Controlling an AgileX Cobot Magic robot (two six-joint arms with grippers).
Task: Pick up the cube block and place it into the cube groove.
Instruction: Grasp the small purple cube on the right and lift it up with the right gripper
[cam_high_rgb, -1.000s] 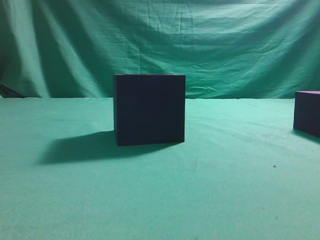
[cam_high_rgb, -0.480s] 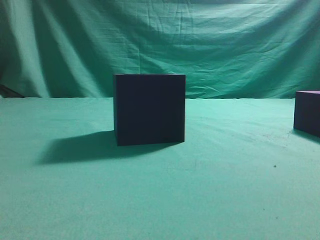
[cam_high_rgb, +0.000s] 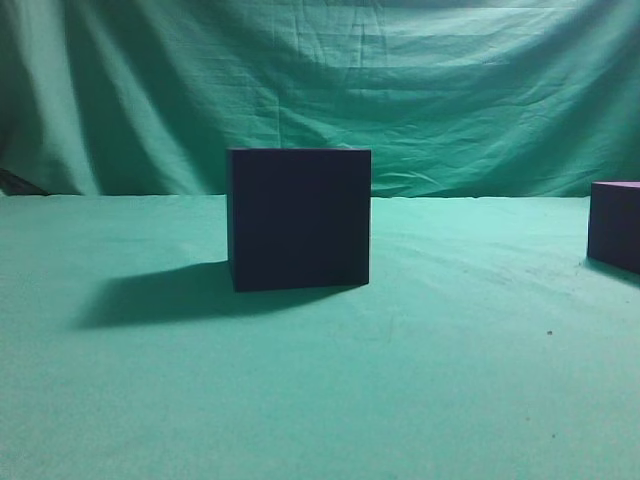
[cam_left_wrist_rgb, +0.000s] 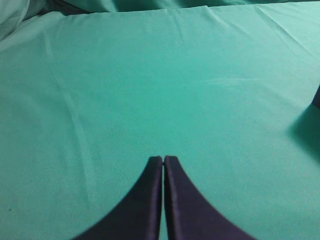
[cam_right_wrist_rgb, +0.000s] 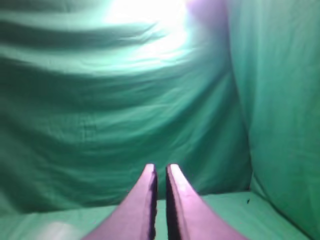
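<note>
Nothing is done yet — your block (cam_high_rgb: 615, 226) sits at the bench's (cam_high_rgb: 320, 400) far right, well apart from the groove (cam_high_rgb: 299, 219); both end effectors (cam_left_wrist_rgb: 163, 161) (cam_right_wrist_rgb: 160, 171) are closed, empty

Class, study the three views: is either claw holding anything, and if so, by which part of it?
Nothing is held. The left claw and the right claw are both shut on nothing. The cube block sits on the green cloth, untouched.

A staged robot-testing booth, not a lived-in room.
Green cloth (cam_high_rgb: 300, 400) covered the table, and a wrinkled green backdrop (cam_high_rgb: 400, 90) hung behind, enclosing the scene under harsh artificial light.
</note>
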